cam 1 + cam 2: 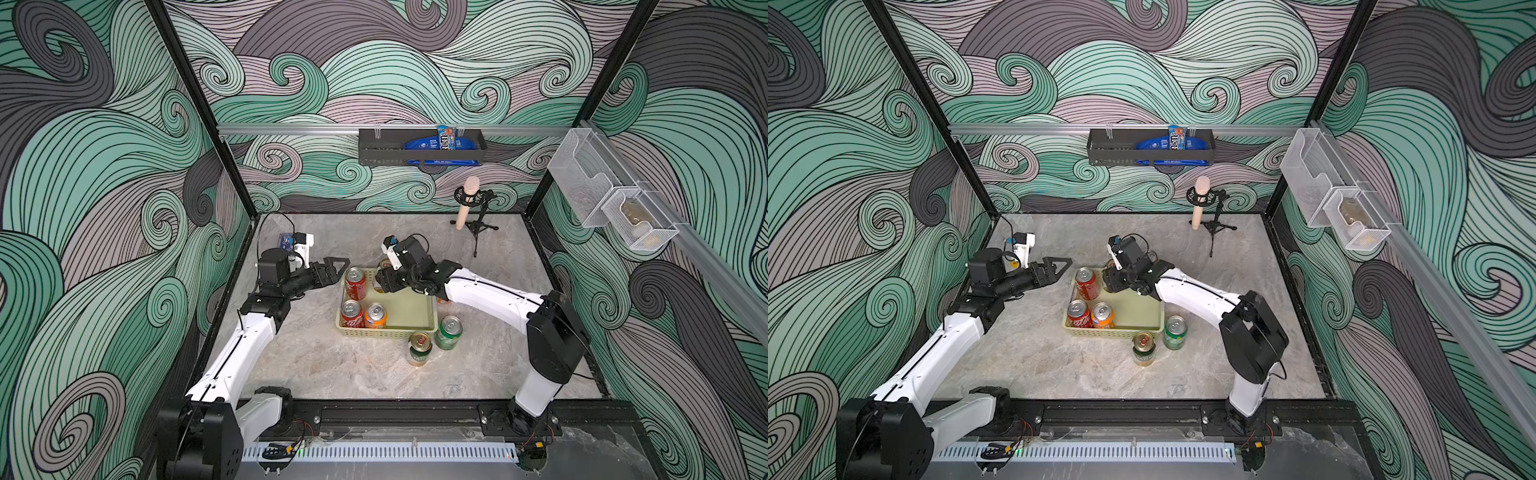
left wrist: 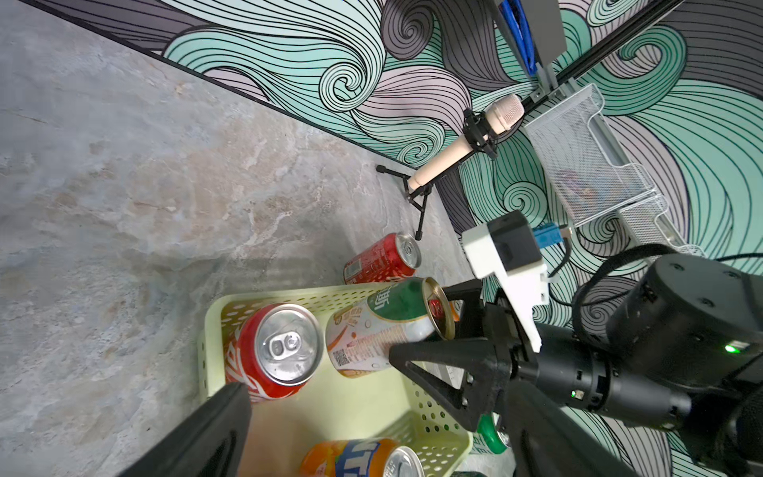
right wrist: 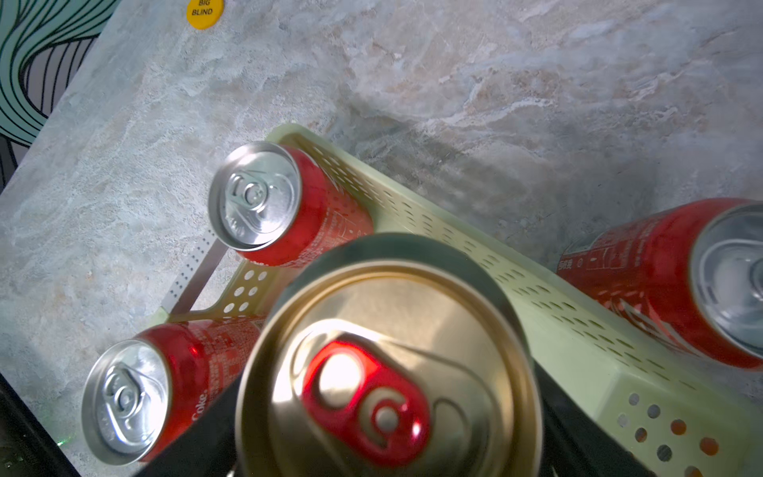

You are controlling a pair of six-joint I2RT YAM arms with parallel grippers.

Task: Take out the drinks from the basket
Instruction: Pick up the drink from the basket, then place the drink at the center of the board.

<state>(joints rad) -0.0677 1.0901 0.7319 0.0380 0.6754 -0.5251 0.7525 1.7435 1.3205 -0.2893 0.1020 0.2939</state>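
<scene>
In a top view, my left gripper (image 1: pixel 338 272) is hovering beside the pale yellow-green perforated plastic basket (image 1: pixel 386 333). Left wrist: its jaws are standing spread. Right wrist: my right gripper (image 3: pixel 390 396) is pinching a dark green-gold aluminium can (image 3: pixel 363 305) inside that basket.

Three cans (image 1: pixel 352 312) at left in basket (image 1: pixel 409 309), two cans (image 1: pixel 419 348) on table (image 1: pixel 332 374) before it, one can (image 2: pixel 382 260) behind.
</scene>
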